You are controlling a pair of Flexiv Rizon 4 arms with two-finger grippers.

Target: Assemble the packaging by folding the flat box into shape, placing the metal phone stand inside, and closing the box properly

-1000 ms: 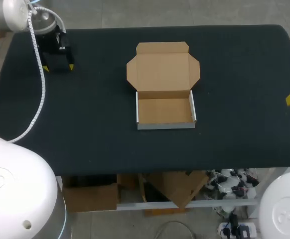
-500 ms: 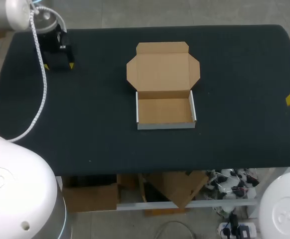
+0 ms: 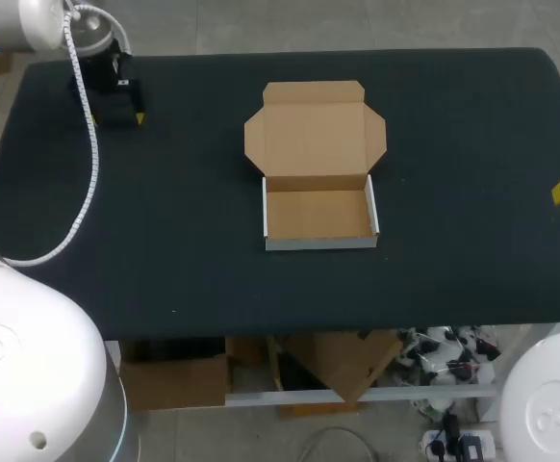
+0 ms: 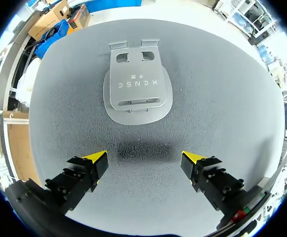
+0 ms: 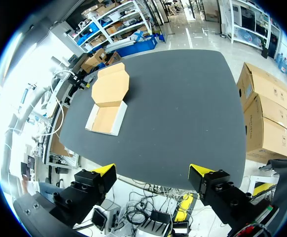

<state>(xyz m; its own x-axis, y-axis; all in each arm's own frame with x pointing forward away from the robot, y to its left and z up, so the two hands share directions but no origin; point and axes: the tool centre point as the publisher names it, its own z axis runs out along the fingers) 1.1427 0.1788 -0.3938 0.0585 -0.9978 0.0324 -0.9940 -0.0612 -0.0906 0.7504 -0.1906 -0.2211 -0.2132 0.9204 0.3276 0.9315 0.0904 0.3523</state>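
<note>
L tool (image 4: pixel 143 158) edged farther, open above stand (image 4: pixel 137 85).

Brown cardboard box (image 3: pixel 316 166) mid-table, tray folded, lid open flat; grey metal phone stand (image 4: pixel 137 89) lying flat.

Your head camera: above and behind, looking down on table (image 3: pixel 165 241). Your left wrist camera: close over far left corner, facing down at phone stand (image 4: pixel 137 89). Your right wrist camera: high off right edge, looking across; shares box (image 5: pixel 111 88) with head view.
</note>
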